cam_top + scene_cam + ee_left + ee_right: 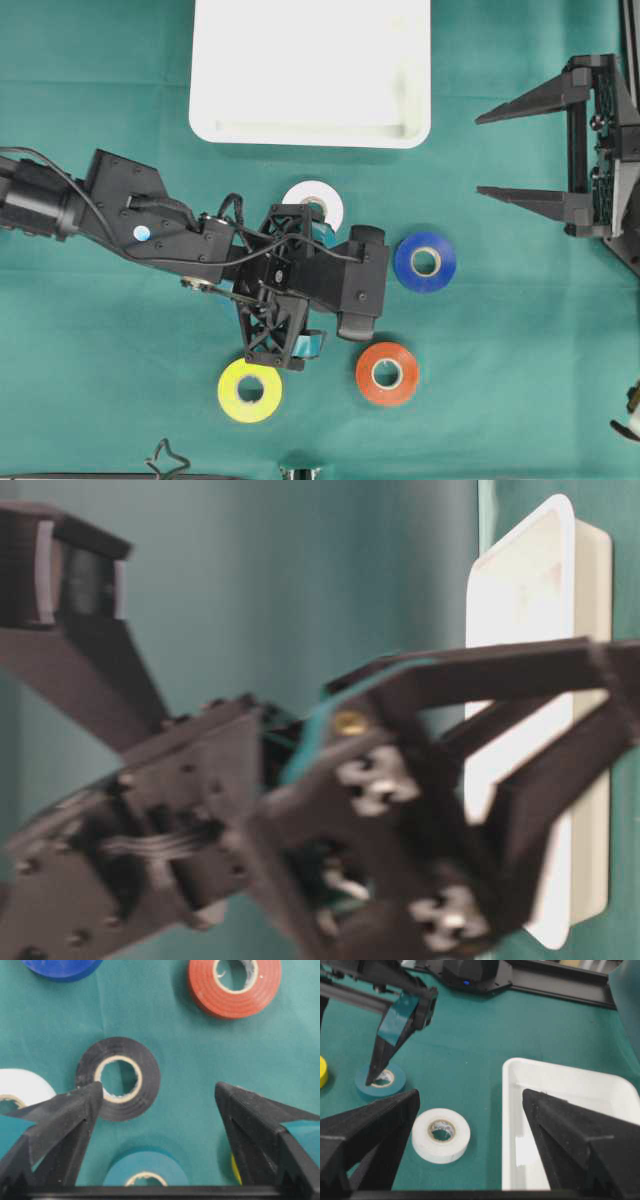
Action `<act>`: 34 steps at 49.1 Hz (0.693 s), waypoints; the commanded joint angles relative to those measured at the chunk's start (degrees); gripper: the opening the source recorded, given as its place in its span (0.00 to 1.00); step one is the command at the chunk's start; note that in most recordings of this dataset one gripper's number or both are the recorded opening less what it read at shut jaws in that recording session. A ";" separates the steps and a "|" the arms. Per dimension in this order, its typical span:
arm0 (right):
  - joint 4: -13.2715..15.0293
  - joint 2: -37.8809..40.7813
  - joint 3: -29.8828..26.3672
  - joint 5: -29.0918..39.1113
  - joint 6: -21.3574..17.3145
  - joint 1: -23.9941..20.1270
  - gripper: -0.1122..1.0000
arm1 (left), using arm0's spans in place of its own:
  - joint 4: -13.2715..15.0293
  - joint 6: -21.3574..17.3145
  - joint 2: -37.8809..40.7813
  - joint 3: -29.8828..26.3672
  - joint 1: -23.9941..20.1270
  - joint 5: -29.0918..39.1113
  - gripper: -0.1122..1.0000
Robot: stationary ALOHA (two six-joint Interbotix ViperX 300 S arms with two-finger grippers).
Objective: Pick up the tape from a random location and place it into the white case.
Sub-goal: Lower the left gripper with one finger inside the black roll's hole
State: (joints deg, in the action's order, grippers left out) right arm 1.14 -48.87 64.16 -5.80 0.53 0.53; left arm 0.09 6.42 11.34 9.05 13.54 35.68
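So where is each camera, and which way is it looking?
Overhead: straight down on the shallow white plastic case; open left gripper shows.
Table-level: low, blurred black arm parts before the case.
Left wrist: down between its fingers at a black tape roll.
Right wrist: between its open fingers.
Shared: white tape roll, right wrist too.

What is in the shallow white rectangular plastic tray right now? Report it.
Nothing. The shallow white rectangular plastic tray shows only bare white floor in the overhead view, and the part seen from the right wrist view is bare too.

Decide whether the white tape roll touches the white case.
Apart: the right wrist view shows green cloth between the white tape roll and the white case.
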 commanded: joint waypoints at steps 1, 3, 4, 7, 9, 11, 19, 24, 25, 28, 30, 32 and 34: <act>0.09 0.44 -1.41 -0.44 -0.09 0.09 0.93 | -0.18 0.00 -0.62 -0.09 0.18 -2.11 0.99; 0.00 0.44 -1.41 -0.44 -0.09 0.09 0.93 | -0.09 0.00 -0.18 0.18 0.26 -2.99 0.99; 0.09 0.44 -1.41 -0.44 -0.09 0.09 0.93 | -0.09 0.00 0.00 0.35 0.26 -3.34 0.99; 0.09 0.44 -1.41 -0.44 -0.09 0.09 0.93 | -0.09 0.00 0.79 0.70 0.35 -3.87 0.99; 0.09 0.44 -1.49 -0.44 -0.09 0.09 0.93 | -0.09 0.00 1.49 0.97 0.35 -4.22 0.99; 0.09 0.44 -1.49 -0.44 -0.09 0.09 0.93 | -0.09 0.00 2.20 1.14 0.35 -4.39 0.99; 0.09 0.44 -1.41 -0.44 -0.09 0.09 0.93 | -0.09 0.00 5.19 1.23 0.35 -5.27 0.99; 0.09 0.53 -1.32 -0.35 -0.18 0.09 0.93 | -0.18 0.00 7.03 1.14 0.44 -6.59 0.99; 0.09 0.53 -1.41 -0.35 -0.18 0.09 0.93 | -0.18 -0.09 7.38 1.23 0.44 -6.68 0.99; 0.09 0.70 -1.32 -0.35 -0.18 0.09 0.93 | -0.09 -0.09 8.53 1.23 0.62 -6.94 0.99; 0.09 0.79 -1.32 -0.35 -0.09 0.09 0.93 | -0.09 -0.09 9.05 1.23 0.44 -7.03 0.99; 0.09 0.88 -1.32 -0.35 -0.18 0.09 0.93 | -0.18 -0.09 9.40 1.23 0.44 -7.29 0.99; 0.09 0.97 -1.32 -0.35 -0.18 0.09 0.93 | -0.18 -0.09 9.58 1.23 0.44 -7.82 0.99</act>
State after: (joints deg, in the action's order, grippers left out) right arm 1.14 -48.25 64.16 -5.80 0.44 0.53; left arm 0.09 6.33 21.71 10.90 13.80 28.83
